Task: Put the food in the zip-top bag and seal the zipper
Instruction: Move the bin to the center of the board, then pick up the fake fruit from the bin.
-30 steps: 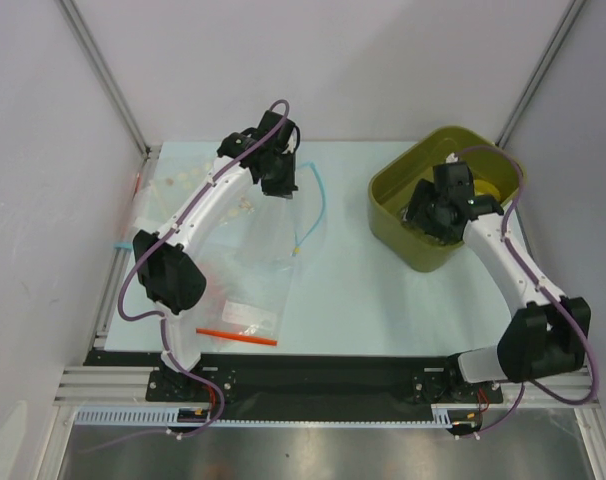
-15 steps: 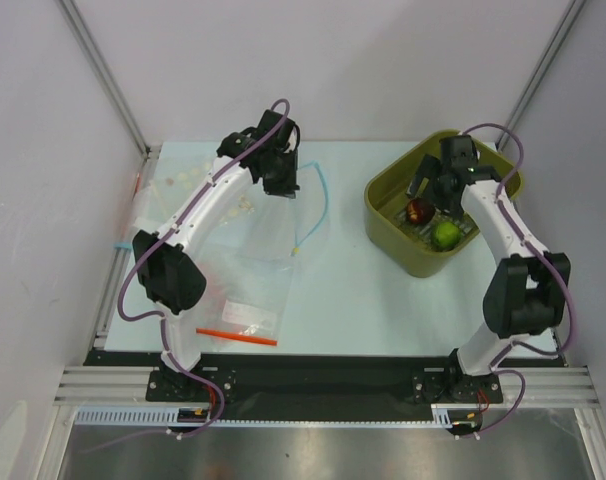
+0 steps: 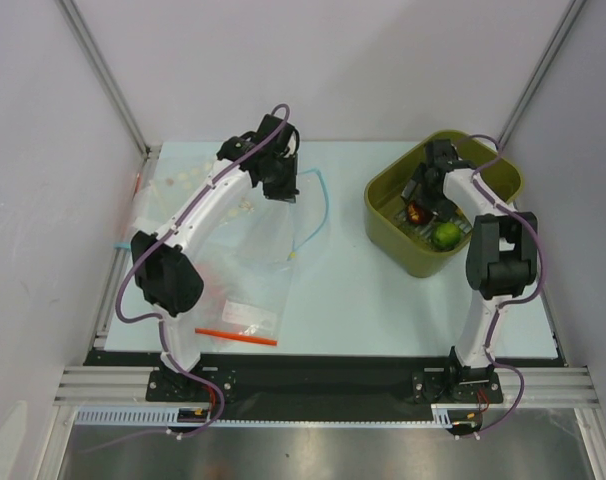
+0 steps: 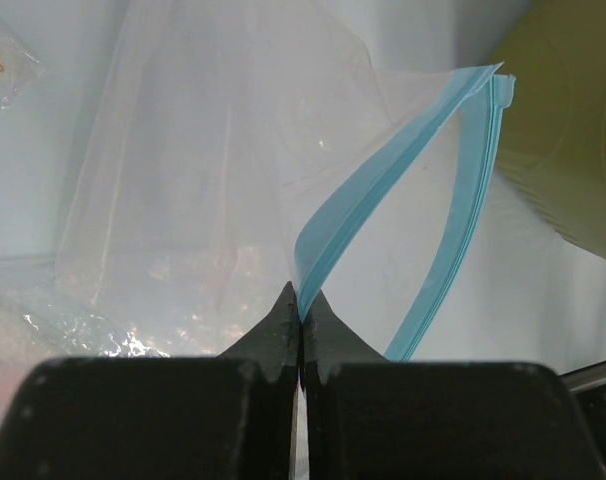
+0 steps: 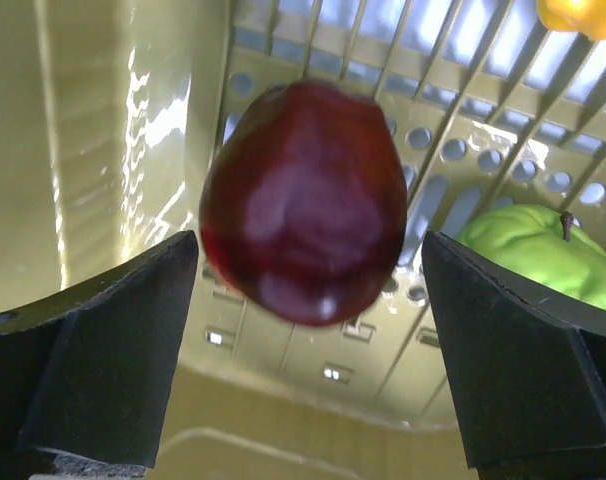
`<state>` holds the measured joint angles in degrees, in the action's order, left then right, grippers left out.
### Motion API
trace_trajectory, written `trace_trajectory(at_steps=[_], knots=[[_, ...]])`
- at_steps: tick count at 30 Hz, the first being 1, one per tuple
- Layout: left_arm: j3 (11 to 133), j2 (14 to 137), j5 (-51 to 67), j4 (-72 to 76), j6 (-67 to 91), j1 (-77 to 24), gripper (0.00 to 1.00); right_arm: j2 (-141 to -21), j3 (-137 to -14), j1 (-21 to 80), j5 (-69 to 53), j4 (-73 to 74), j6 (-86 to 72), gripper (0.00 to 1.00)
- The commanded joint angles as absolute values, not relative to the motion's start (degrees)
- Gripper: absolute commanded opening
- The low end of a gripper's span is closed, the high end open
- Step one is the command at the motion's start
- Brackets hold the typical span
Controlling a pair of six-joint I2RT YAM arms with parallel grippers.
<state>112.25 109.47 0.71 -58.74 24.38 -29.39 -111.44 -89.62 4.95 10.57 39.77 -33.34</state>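
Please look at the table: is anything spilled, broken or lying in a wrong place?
Nothing stands out. The red fruit, green fruit and yellow fruit all lie inside the green bin. The blue zip strip arches up only because the jaws of the left gripper pinch it.

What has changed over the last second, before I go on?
The right arm folded in toward the bin; the right gripper opened wide and now straddles the dark red fruit, not gripping it. The left gripper stayed shut on the zipper, bag unmoved.
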Motion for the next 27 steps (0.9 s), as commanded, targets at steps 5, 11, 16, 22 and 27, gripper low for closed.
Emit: trace_trajectory(at_steps=[5, 11, 16, 22, 27], knots=[[112.41, 104.86, 0.79, -57.92, 23.29, -29.44, 0.0, -112.68, -91.05, 3.69, 10.46, 33.67, -35.95, 0.75], [112.06, 104.15, 0.44, -57.75, 22.41, -29.36, 0.0, -107.06, -89.74, 3.95, 7.13, 31.56, -33.58, 0.5], [111.71, 103.62, 0.79, -57.57, 22.5, -29.36, 0.0, -96.98, -87.72, 6.84, 3.44, 31.37, -27.96, 0.48], [110.75, 102.75, 1.58, -57.66, 22.33, -29.36, 0.0, -82.64, -81.4, 12.12, -3.59, 28.92, -24.87, 0.45], [109.51, 101.6, 3.51, -58.18, 22.5, -29.36, 0.0, -73.31, -75.68, 19.4, -9.48, 22.07, -26.19, 0.41]])
